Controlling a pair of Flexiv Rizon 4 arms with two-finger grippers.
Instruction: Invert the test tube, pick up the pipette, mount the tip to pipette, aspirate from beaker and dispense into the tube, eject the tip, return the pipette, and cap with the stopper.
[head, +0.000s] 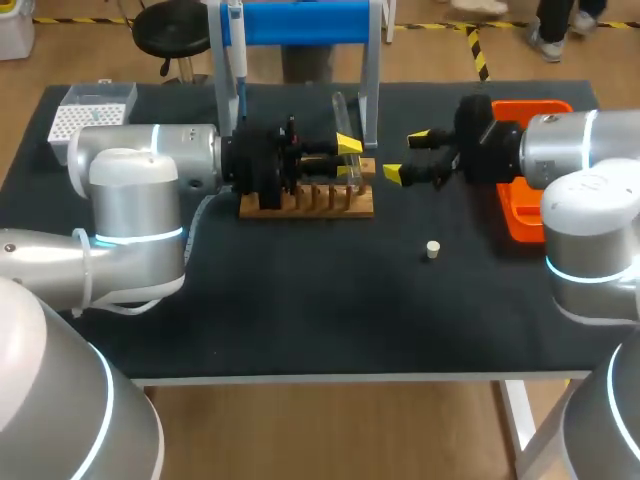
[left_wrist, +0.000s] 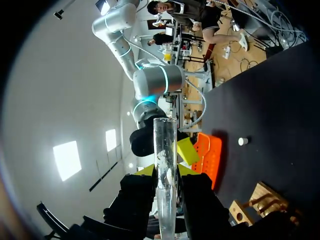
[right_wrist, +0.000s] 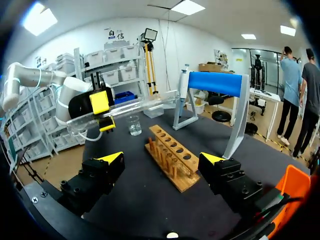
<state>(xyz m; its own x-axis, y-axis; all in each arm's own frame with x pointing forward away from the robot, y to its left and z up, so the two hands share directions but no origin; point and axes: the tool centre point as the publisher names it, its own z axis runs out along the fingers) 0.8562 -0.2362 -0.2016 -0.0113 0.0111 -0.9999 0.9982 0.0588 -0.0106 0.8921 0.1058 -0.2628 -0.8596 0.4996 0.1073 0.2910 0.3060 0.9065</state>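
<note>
My left gripper (head: 347, 160) is shut on a clear test tube (head: 341, 105) and holds it above the wooden rack (head: 305, 205). In the left wrist view the tube (left_wrist: 165, 160) runs out between the fingers of the left gripper (left_wrist: 165, 169). Seen from the right wrist, the tube (right_wrist: 140, 106) lies almost level in the left gripper (right_wrist: 102, 111). My right gripper (head: 405, 155) stands open and empty just right of the rack (right_wrist: 172, 155), its own tips wide apart (right_wrist: 162, 159). A small white stopper (head: 432, 250) lies on the mat. The pipette (head: 237, 50) hangs on the blue stand (head: 305, 22). A beaker (right_wrist: 133, 125) stands past the rack.
An orange tray (head: 520, 215) sits at the right under my right arm. A white tip box (head: 90, 110) is at the back left corner. The blue stand's legs (head: 370, 95) rise right behind the rack. Bare black mat spreads in front of the rack.
</note>
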